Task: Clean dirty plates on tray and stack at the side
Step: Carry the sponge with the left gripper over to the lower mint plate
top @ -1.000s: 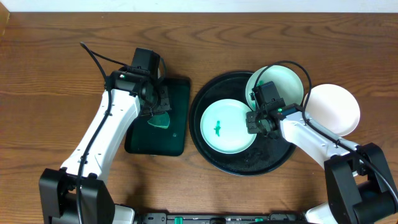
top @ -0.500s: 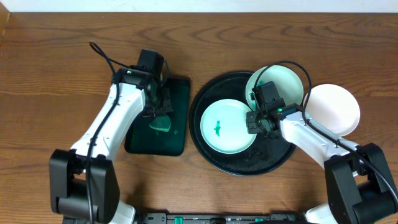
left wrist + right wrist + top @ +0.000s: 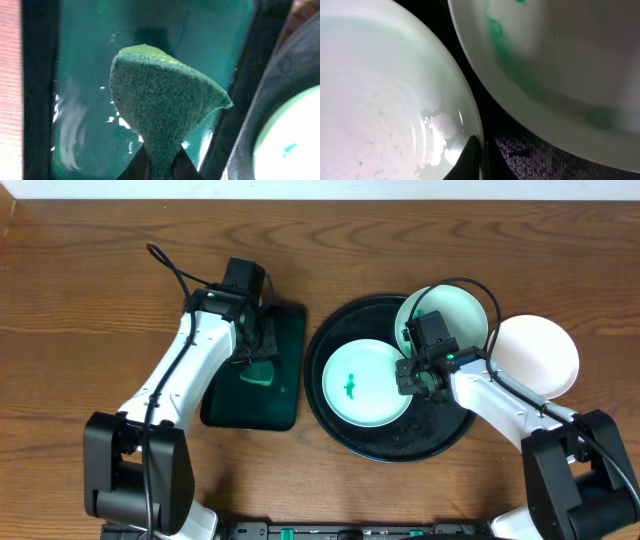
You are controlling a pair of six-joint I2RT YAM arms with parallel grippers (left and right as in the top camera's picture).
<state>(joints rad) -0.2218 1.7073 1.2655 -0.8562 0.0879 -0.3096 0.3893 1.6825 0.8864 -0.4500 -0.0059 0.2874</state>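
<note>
Sponge (image 3: 160, 100) is what my left jaws (image 3: 159, 165) are pinching: a green scouring pad, folded at its narrow end between the closed tips, its wide edge fanning out ahead of them. Directly beneath these jaws is the green tray (image 3: 250, 408), wet and shiny, not the plate I have to scrub.

The smeared plate (image 3: 365, 385) lies off to the right of my left jaws, past the green tray's edge and over the rim of the black tray (image 3: 400, 452). In the left wrist view it is a pale arc at the lower right. It is round, so no axis matters, only its centre, where the smear (image 3: 352, 386) sits. I judge the coming move to be a sideways carry to the right and then a descent, pad face down.

My right jaws (image 3: 413, 375) are already at that plate, closed narrow over its right-hand rim and steadying it; in the right wrist view the rim runs straight into the tips. That arm is bent low across the black tray. The left arm reaches forward with its wrist pointing down.

Just beyond my right jaws the second plate (image 3: 455, 315) overlaps the black tray's far rim, green marks inside it. Further right, on the desk (image 3: 100, 280), the white plate (image 3: 545, 355) rests apart from the black tray.
</note>
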